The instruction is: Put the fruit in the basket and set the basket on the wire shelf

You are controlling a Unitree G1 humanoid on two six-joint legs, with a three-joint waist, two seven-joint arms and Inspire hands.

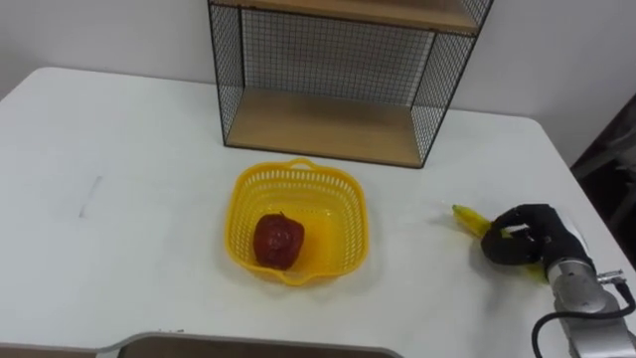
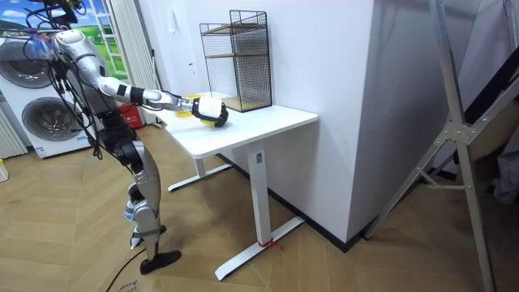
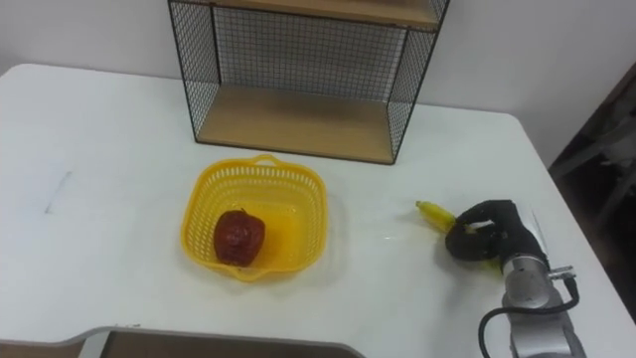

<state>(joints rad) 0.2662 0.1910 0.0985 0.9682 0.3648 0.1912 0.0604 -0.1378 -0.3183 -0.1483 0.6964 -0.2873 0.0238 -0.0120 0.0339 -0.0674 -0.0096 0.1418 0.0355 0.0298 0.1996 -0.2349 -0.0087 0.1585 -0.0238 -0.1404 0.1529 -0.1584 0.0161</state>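
now, yellow basket (image 1: 348, 214) mid white tabletop (image 1: 119, 179), red apple (image 1: 279, 240) inside it, wire shelf (image 1: 318, 124) at its 12 o'clock, banana (image 1: 467, 215) at its 3 o'clock, well apart, right hand (image 1: 537, 237) over banana, fingers (image 1: 502, 254) curled round it

The right hand (image 1: 527, 239), curled round the banana (image 1: 467, 216), covered most of the fruit; one yellow end projected. The top edge cut off the wire shelf (image 1: 323, 127) above its upper board. The lower edge cut off the counter's (image 1: 119, 199) near side.
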